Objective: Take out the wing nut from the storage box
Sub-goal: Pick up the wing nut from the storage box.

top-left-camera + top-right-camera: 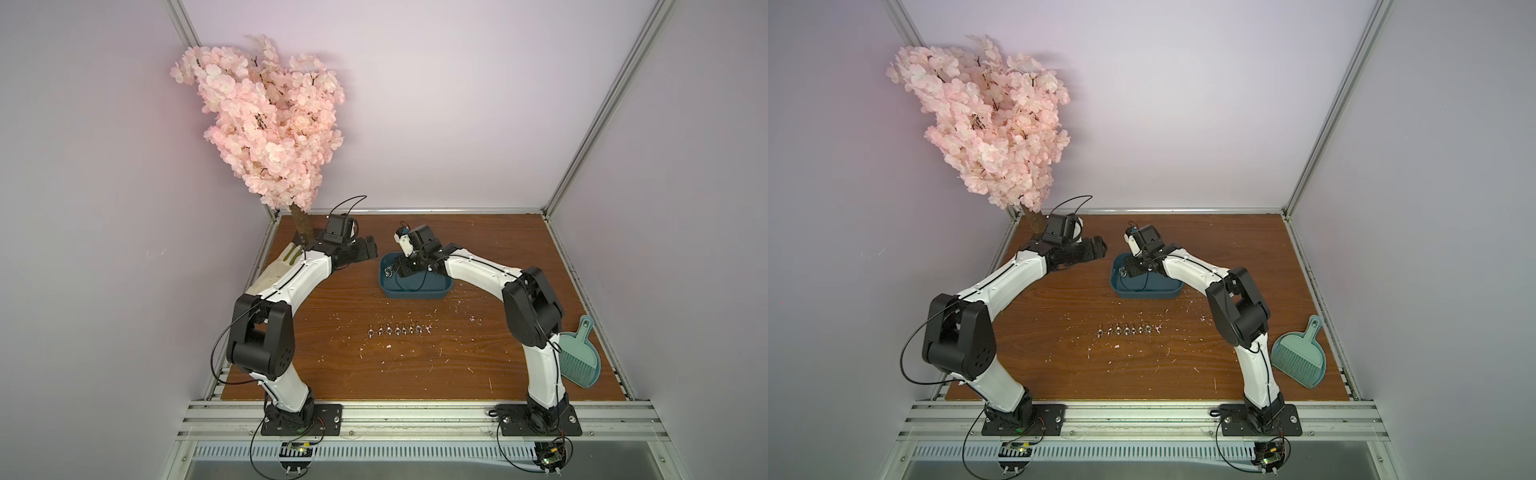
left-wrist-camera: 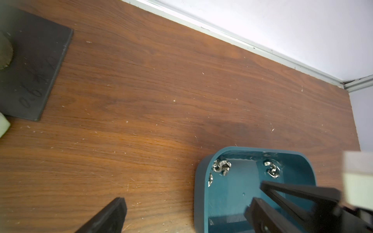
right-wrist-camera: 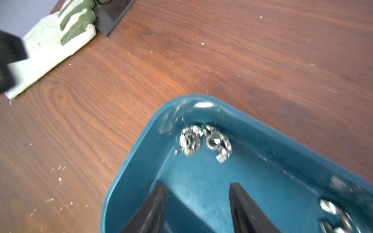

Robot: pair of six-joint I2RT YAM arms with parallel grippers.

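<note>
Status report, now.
Left tool open, off beside storage box. Right tool open, empty, over box floor. Wing nuts clustered in box corner, ungripped. Nothing in the way.

Faint hand-scratched characters mark the dark base plate (image 2: 40, 60) seen by the left wrist camera. The first few resemble "0.6", the rest cannot be read. No other text, label or brand is legible.

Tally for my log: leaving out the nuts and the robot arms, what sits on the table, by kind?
storage box: 1
glove: 1
dustpan: 1
brush: 1
blossom tree: 1
Total: 5
</note>
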